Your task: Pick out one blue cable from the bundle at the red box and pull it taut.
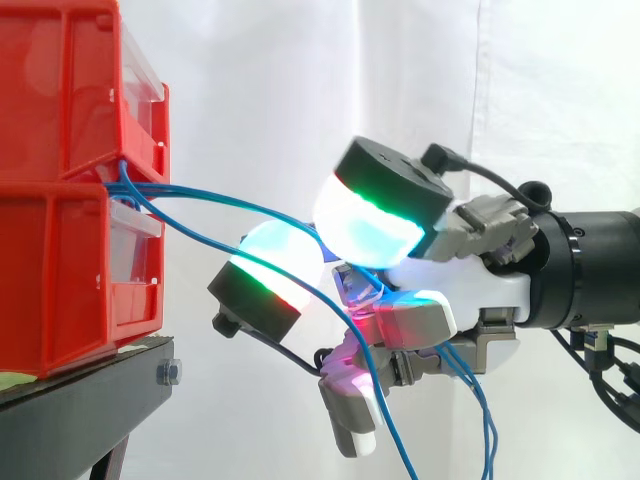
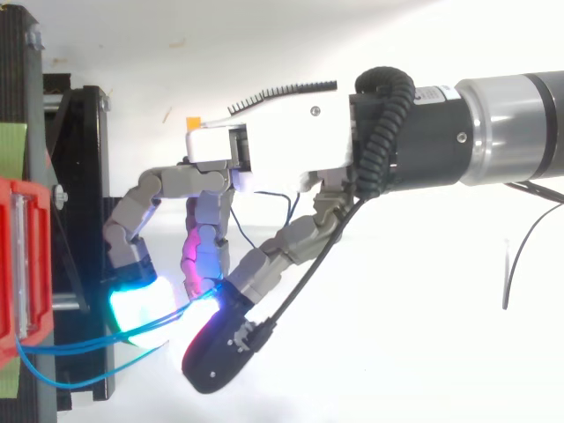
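Observation:
Two stacked red bins point(image 1: 60, 100) stand at the left on a black stand point(image 1: 80, 400). Several thin blue cables point(image 1: 230, 203) leave the gap between the bins and curve right in slack arcs to my hand point(image 1: 470, 290). The hand's fingers are curled, and the blue strands pass between them and the thumb near the palm. Loose cable ends point(image 1: 485, 420) hang below the hand. From above, the hand point(image 2: 282, 141) reaches left toward the red bin point(image 2: 18, 256), and the blue cables point(image 2: 79, 345) run from the bin's edge to the glowing fingertips point(image 2: 132, 304).
A white curtain hangs behind the work. The black stand point(image 2: 84, 176) juts out beside the bins, close to the fingertips. Open air lies below and to the right of the hand.

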